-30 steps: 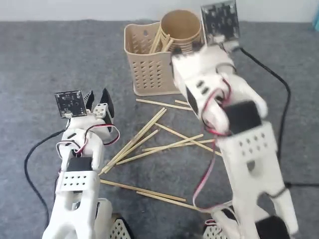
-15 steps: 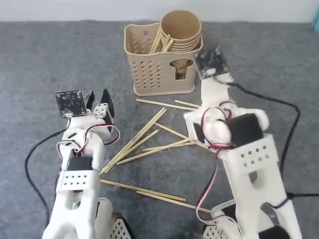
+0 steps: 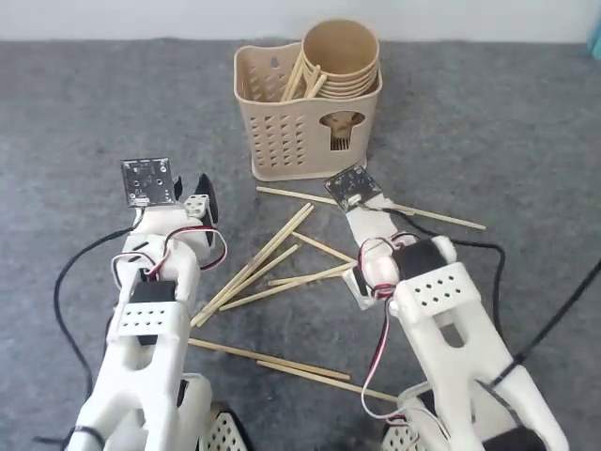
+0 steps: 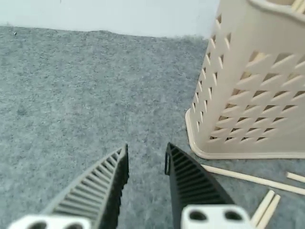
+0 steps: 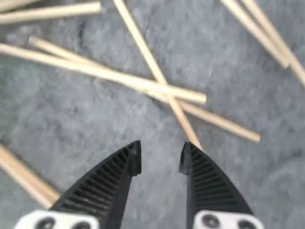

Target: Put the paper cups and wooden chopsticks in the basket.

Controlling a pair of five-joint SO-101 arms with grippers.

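Observation:
The beige basket (image 3: pixel 282 132) stands at the back of the grey carpet with a stack of paper cups (image 3: pixel 342 54) and a few wooden chopsticks (image 3: pixel 302 75) inside. Several loose chopsticks (image 3: pixel 272 252) lie scattered in front of it. My right gripper (image 5: pixel 159 160) is open, pointing down just above crossed chopsticks (image 5: pixel 157 83); in the high view its wrist board (image 3: pixel 350 188) covers it. My left gripper (image 4: pixel 146 157) is open and holds nothing, low over bare carpet left of the basket (image 4: pixel 252 81). It also appears from above (image 3: pixel 194 191).
One chopstick (image 3: pixel 439 218) pokes out to the right from behind the right arm. Two more (image 3: pixel 282 362) lie near the arm bases. Another chopstick (image 4: pixel 248 176) rests along the basket's foot. A black cable (image 3: pixel 549 329) trails on the right.
The right arm drew back from the cups in the basket and came down over the loose chopsticks. The left arm barely moved.

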